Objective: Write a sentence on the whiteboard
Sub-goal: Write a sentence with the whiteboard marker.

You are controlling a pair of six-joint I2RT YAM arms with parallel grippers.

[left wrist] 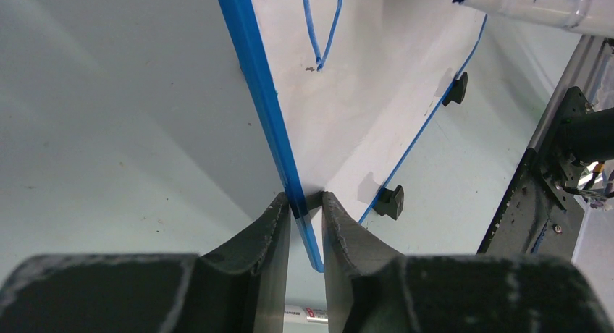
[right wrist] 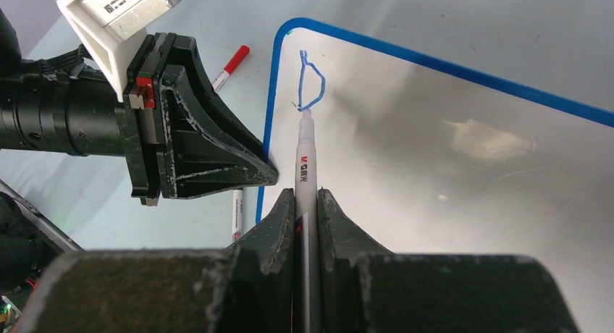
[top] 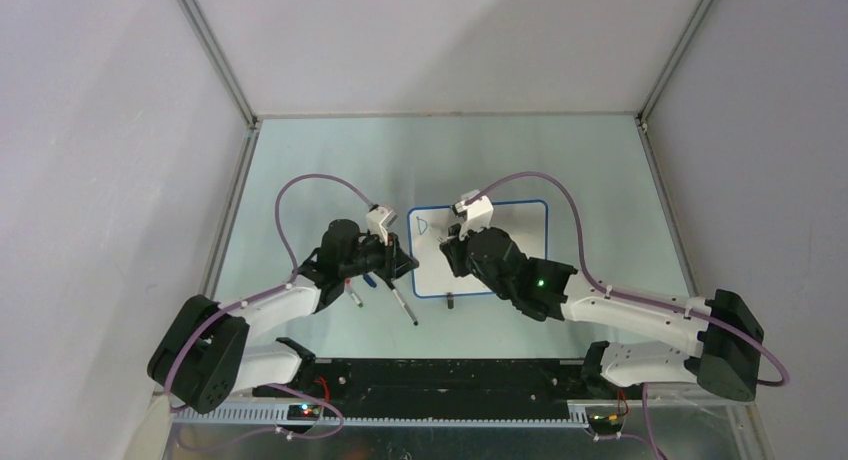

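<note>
The whiteboard [top: 500, 250] lies flat mid-table, white with a thin blue rim [left wrist: 264, 101]. Of the sentence, only a blue "D" [right wrist: 310, 83] shows, near the board's far left corner. My left gripper [left wrist: 305, 201] is shut on the board's left rim, with the edge pinched between its fingers. My right gripper [right wrist: 307, 199] is shut on a white marker [right wrist: 305, 156]. The marker's tip is held above the board, to the right of the "D". In the top view the left gripper [top: 398, 262] sits at the board's left edge and the right gripper [top: 452, 242] hovers over its left part.
Loose markers lie on the table left of the board: a red-capped one [right wrist: 232, 64], another [top: 403, 305] near the front and one [top: 352, 295] under the left arm. Two black clip feet [left wrist: 392, 201] [left wrist: 457, 88] stick out from the board's near long edge. Enclosure walls ring the table.
</note>
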